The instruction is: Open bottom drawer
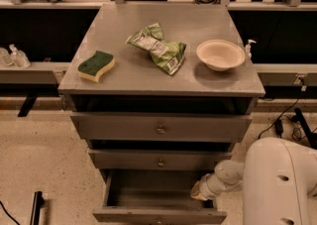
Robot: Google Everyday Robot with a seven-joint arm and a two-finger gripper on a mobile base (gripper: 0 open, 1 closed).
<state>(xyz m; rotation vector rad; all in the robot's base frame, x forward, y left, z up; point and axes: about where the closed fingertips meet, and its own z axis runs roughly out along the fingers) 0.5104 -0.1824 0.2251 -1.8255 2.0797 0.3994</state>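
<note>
Camera view: shows bottom drawer [148, 192] at cabinet foot, pulled well out, grey interior exposed. Finds gripper [200, 192] by drawer's right inner wall; cannot tell whether open or closed. Looks essentially done; leaves only withdrawal.

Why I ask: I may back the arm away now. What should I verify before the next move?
1. bottom drawer pulled out, interior showing: ok.
2. Bottom drawer at full extension: cannot tell; its front sits at the picture's lower edge.
3. middle drawer and top drawer set back behind it: ok.
4. claw, at the bottom drawer's right side, free of the drawer wall: cannot tell.
5. bowl upright, sponge and bag resting on the cabinet top: ok.
</note>
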